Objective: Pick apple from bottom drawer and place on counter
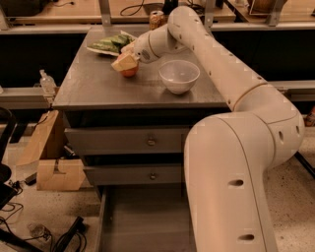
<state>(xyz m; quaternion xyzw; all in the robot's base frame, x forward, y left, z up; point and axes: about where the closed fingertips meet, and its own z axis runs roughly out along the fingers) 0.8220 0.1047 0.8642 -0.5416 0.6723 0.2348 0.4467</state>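
Camera view, tan hand (126, 65) open at round red apple (130, 73), flat grey wood-grain counter (88, 84).

Speckled floor (300, 211) — cardboard box (59, 174), tan workbench (74, 9) behind.

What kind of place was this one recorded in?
Probably a robotics lab or workshop: wooden workbenches behind the counter, loose cables and a cardboard box on the floor. The gripper is at the apple, over the counter.
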